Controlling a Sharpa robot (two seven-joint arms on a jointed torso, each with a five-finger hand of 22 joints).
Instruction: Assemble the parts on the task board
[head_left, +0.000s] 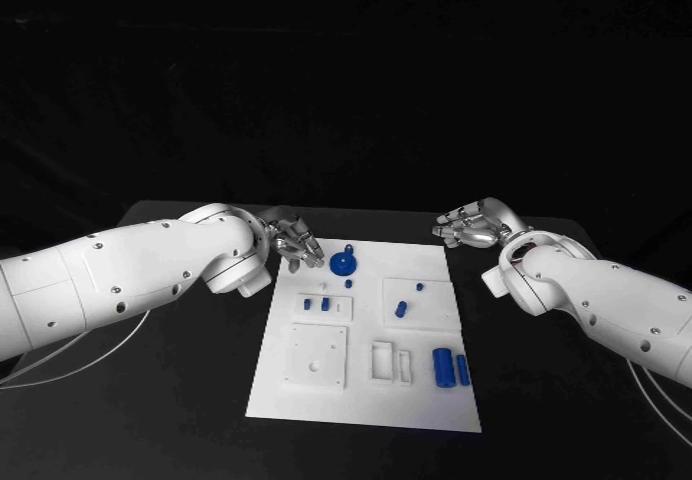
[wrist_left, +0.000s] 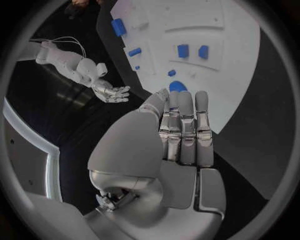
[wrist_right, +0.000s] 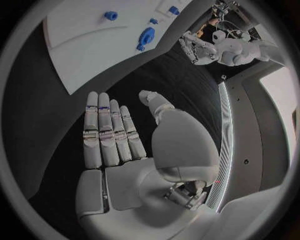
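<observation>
The white task board lies in the middle of the black table. At its far edge sits a round blue disc part with a small blue piece just in front of it. Small blue parts stand in two raised plates, and two blue cylinders lie near the right edge. My left hand hovers at the board's far left corner beside the disc, fingers straight and holding nothing. My right hand is off the far right corner, flat and holding nothing.
A white square plate and a rectangular frame sit on the near half of the board. Bare black table lies on both sides of the board. Thin cables run along the table's left.
</observation>
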